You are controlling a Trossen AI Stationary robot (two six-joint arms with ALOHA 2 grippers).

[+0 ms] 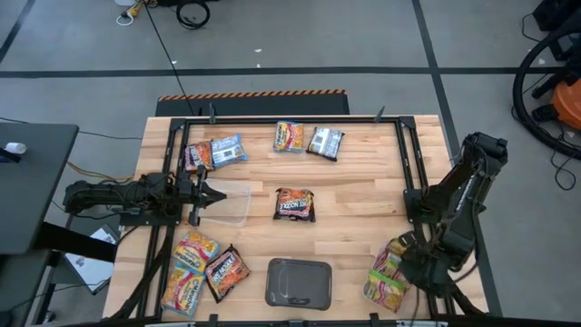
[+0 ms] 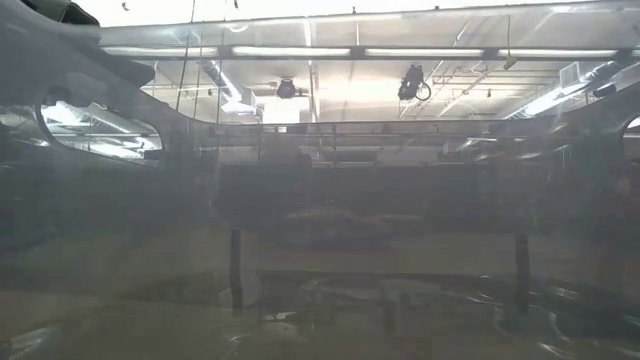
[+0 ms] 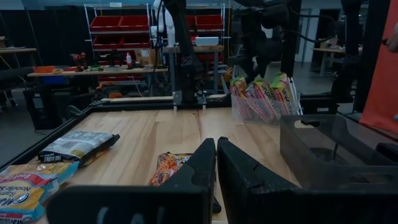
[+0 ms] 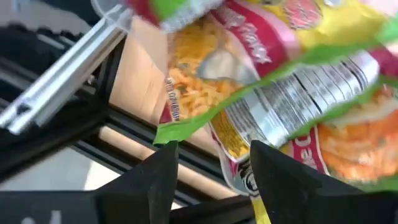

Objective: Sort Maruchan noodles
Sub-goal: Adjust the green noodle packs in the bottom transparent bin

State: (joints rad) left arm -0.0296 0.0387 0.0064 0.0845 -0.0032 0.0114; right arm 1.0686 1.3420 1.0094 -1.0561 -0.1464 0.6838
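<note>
Ramen packets lie flat on the wooden table: blue-silver, orange and dark-silver near the far edge, one brown-black in the middle, and orange-yellow ones near the left corner. Yellow-green packets stand in a clear tub at the near right. My left gripper is shut, well above the table beside an empty clear tub, pointing at the brown-black packet. My right gripper is open, right at the yellow-green packets. My right gripper comes down slanting onto the yellow-green packets in the tub. A packet's green-edged end lies in the gap between its fingers. Whether a finger touches it cannot be told.
A grey rounded tray sits at the near edge, in the middle. A black rail frame borders the table. Bare wood lies between the middle packet and the right rail. The low view is hazed over and shows nothing of the table.
</note>
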